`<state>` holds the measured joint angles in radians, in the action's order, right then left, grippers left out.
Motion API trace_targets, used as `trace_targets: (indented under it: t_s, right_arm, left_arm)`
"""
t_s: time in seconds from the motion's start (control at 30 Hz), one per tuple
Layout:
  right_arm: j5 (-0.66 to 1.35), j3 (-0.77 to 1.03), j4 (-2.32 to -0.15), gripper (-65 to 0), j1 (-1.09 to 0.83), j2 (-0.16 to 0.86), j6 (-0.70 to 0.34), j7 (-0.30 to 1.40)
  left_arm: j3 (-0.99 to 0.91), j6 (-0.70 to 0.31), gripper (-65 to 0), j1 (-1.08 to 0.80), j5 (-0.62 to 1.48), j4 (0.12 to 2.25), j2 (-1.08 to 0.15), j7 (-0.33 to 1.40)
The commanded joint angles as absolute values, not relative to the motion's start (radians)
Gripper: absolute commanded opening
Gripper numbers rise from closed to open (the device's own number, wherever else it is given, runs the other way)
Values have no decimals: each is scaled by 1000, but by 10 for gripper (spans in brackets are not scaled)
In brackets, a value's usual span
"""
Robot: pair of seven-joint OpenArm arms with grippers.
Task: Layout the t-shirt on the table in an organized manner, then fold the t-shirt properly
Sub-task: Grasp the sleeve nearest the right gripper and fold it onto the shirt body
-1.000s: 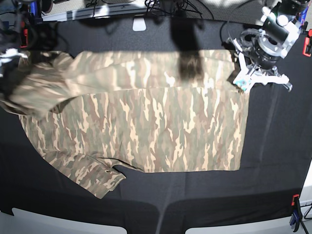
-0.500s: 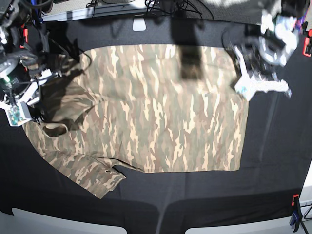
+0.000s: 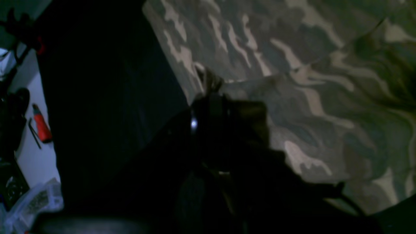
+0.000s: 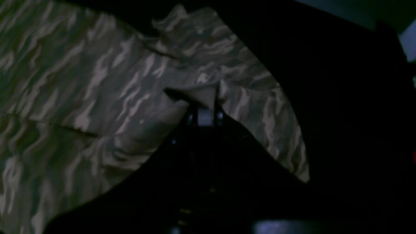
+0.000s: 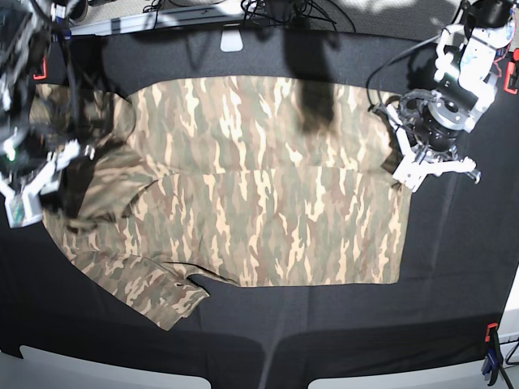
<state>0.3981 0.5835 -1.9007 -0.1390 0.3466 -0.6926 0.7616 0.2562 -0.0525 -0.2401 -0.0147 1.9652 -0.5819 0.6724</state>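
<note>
T-shirt (image 5: pixel 268 194) lies lengthwise across the table (image 5: pixel 454 267), left pincer (image 5: pixel 403 158) and right pincer (image 5: pixel 69 154) each clamped on its cloth

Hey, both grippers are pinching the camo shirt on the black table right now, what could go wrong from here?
1. The left gripper and right gripper each hold only a small bit of the t-shirt, so an edge may slip out if they pull.
2. The sleeve nearest the front edge of the table lies loose and creased; it could drag and bunch.
3. Fabric is already rumpled by the right gripper, so a fold made now may come out crooked.
</note>
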Motion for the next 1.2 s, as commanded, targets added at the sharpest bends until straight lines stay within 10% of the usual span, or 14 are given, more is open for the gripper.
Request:
trace_targets:
  t_s: [0.0,1.0,1.17]
  right_arm:
    - [411,579,-1889,-650,-111,363,-693,734]
    - [83,387,-1621,-650,-2,366,-698,520]
    - [50,387,-1621,-650,6,366,-560,519]
  left_arm:
    - [250,-41,-650,-229,-25,1965,-593,650]
    - [250,-41,-650,-229,-25,1768,-593,586]
    - [250,-41,-650,-229,-25,1768,-593,584]
